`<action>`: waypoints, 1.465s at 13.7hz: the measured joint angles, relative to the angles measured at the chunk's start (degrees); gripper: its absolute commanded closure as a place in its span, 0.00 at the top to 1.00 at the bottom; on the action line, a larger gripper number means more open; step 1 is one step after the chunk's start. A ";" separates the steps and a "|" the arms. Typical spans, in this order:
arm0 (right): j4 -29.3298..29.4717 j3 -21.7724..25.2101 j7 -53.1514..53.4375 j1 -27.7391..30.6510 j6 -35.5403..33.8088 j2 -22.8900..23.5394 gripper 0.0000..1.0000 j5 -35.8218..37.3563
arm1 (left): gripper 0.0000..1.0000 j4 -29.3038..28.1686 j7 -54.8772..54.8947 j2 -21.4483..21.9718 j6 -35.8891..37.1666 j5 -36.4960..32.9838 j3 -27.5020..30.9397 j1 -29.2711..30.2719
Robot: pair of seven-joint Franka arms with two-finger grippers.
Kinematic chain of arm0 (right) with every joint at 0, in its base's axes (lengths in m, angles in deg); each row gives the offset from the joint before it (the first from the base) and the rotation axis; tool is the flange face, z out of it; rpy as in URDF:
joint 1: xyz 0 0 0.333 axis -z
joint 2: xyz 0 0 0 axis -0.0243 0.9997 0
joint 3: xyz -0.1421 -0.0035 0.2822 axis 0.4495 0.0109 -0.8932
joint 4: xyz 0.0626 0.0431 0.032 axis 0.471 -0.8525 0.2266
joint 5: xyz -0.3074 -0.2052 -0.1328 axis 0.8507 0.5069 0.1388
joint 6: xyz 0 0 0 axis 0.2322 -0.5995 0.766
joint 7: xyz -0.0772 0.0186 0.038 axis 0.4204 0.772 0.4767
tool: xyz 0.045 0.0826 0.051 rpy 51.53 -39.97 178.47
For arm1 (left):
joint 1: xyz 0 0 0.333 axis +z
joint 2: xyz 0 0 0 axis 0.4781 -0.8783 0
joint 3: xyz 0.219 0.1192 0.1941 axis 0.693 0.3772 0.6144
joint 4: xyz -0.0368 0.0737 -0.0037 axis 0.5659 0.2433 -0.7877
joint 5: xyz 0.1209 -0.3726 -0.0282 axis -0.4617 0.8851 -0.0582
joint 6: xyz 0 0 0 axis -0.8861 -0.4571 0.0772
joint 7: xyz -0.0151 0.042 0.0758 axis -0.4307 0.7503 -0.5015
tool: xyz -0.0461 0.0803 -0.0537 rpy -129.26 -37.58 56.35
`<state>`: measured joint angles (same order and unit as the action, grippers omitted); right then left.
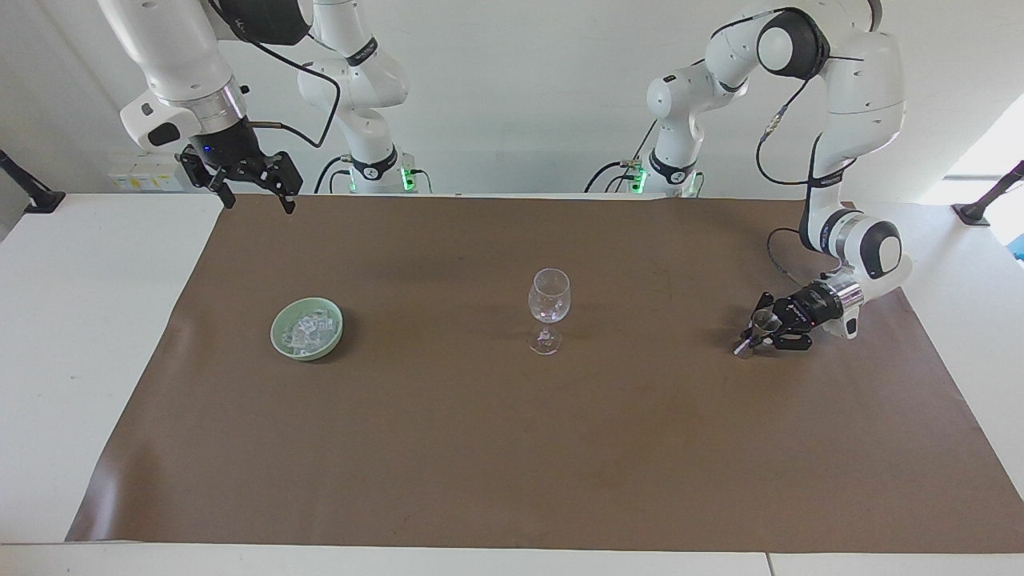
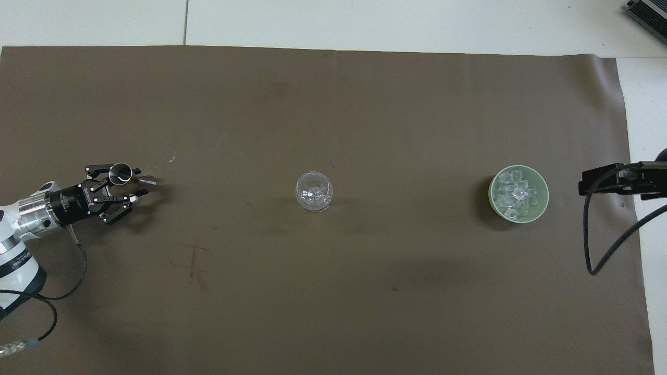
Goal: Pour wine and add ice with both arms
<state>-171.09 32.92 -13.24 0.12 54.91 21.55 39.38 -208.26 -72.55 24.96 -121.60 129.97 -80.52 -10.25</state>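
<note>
A clear wine glass (image 1: 549,298) (image 2: 314,191) stands upright at the middle of the brown mat. Ice (image 1: 308,328) (image 2: 516,195) fills a small green bowl (image 1: 278,332) (image 2: 492,194) toward the right arm's end. At the left arm's end, a small metal measuring cup (image 1: 766,321) (image 2: 121,173) stands upright on the mat, and my left gripper (image 1: 756,333) (image 2: 136,182) lies low and level, shut on it. My right gripper (image 1: 258,200) hangs open and empty, high over the mat's end by its own base; the overhead view shows only its edge (image 2: 599,181). No wine shows.
The brown mat (image 1: 512,448) covers most of the white table (image 1: 80,320). A loose black cable (image 2: 599,245) hangs from the right arm beside the bowl. Black clamp posts (image 1: 980,204) stand at both table ends.
</note>
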 measured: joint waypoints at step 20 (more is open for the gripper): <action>0.00 0.00 0.00 0.00 0.00 0.00 1.00 0.00 | 0.00 6.94 -12.92 7.66 2.19 -5.28 -0.07 -1.45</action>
<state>-171.09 32.92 -13.24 0.12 54.91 21.55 39.38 -201.32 -85.47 32.61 -119.42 124.70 -80.59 -11.70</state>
